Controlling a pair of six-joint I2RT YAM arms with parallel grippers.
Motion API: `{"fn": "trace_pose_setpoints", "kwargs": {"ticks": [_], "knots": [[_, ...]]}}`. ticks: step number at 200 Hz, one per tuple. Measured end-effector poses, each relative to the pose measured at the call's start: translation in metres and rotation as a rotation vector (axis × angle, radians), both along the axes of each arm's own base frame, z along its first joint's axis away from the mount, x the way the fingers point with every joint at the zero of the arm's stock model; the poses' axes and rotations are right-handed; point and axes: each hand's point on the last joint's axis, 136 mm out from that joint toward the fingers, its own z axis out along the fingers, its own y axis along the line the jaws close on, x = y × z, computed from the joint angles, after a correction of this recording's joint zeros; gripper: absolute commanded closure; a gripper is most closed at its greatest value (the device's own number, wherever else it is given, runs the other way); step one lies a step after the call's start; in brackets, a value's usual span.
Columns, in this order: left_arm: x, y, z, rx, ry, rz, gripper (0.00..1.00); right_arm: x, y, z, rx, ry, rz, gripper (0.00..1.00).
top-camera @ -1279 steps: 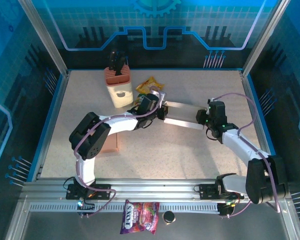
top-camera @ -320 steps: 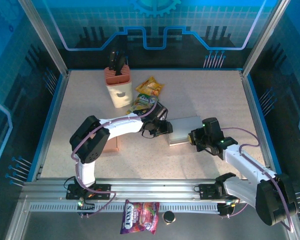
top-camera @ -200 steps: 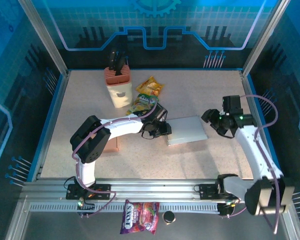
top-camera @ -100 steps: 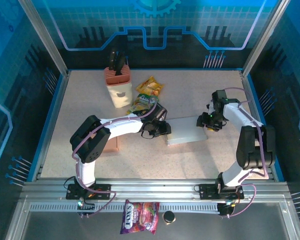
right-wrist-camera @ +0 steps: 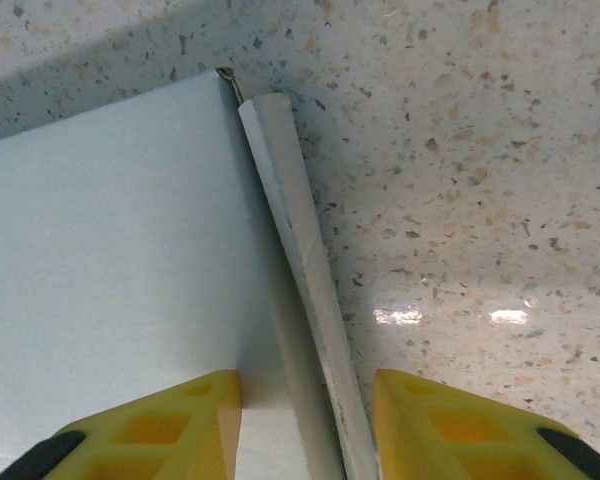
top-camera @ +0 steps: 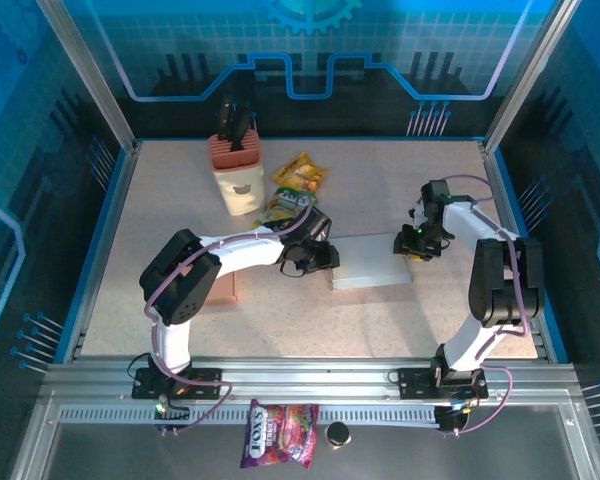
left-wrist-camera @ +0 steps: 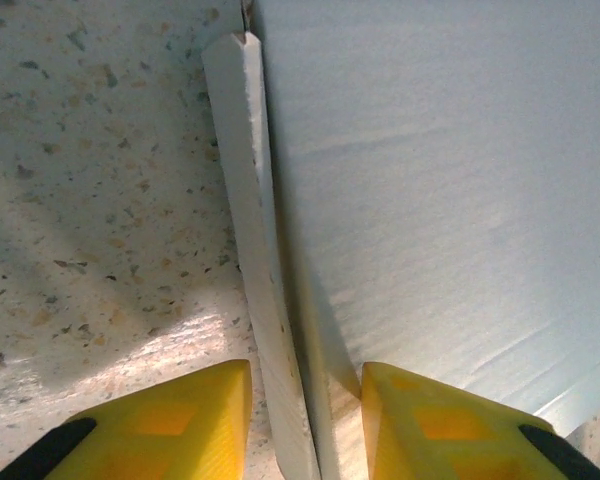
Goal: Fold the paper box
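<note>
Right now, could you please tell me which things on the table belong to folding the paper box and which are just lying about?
Belongs to the job:
- paper box
- left tool, straddling the box's left flap
- right tool, straddling its right flap

Just lying about:
- knife block
- yellow snack bag
- Fox's candy bag
- small brown block
</note>
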Motion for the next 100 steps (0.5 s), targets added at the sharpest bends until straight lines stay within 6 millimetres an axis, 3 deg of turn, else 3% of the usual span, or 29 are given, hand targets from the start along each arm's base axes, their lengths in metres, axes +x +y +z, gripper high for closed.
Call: {"fn": "trace_pose_setpoints", "kwargs": {"ticks": [100], "knots": [[-0.003,0.003,-0.009,-0.013,0.003,-0.005,0.79,-0.006,0.01,-0.01,0.062,0.006,-0.015,0.72]]}}
